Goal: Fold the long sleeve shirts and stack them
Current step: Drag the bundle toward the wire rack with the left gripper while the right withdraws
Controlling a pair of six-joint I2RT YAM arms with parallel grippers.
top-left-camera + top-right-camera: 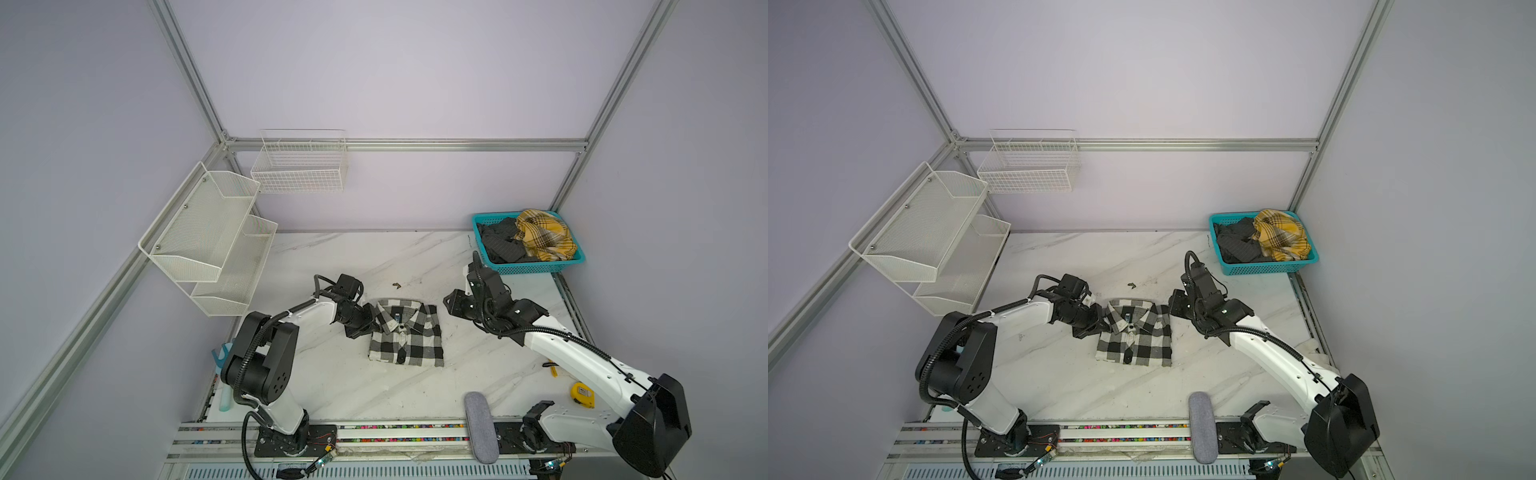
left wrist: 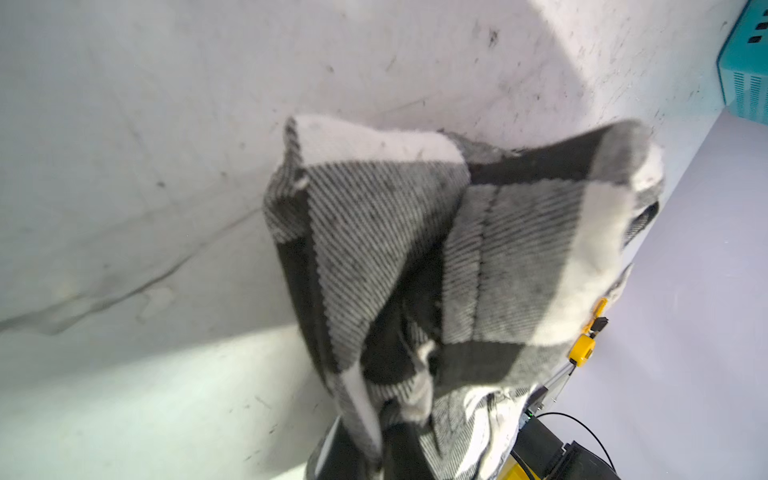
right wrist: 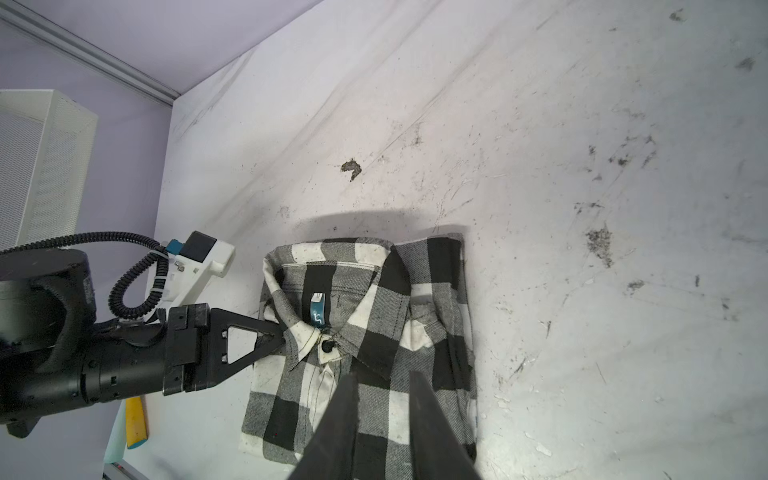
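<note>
On the table (image 1: pixel 374 257), near its middle, the checked shirt (image 1: pixel 409 336) lies folded into a rectangle, front up, with the collar buttoned and toward the back wall. In the left wrist view a bunched fold of the shirt (image 2: pixel 415 249) fills the middle and hides most of the fingers behind it. In the right wrist view only the tips of the right gripper (image 3: pixel 383 374) show; the rest is cut off by the frame edge.

The left arm reaches in low from the left, forearm almost level. The left gripper (image 3: pixel 278 332) is clamped tight on the shirt's edge beside the collar. The right arm stretches forward from the front right corner, wrist bent toward the shirt. The right gripper (image 1: pixel 449 301) sits just off the shirt's right edge in both top views, fingers a little apart with nothing between them.

At the back right corner a teal basket (image 1: pixel 536 268) holds a crumpled yellow shirt (image 1: pixel 544 235) beside a dark grey shirt (image 1: pixel 498 243).
</note>
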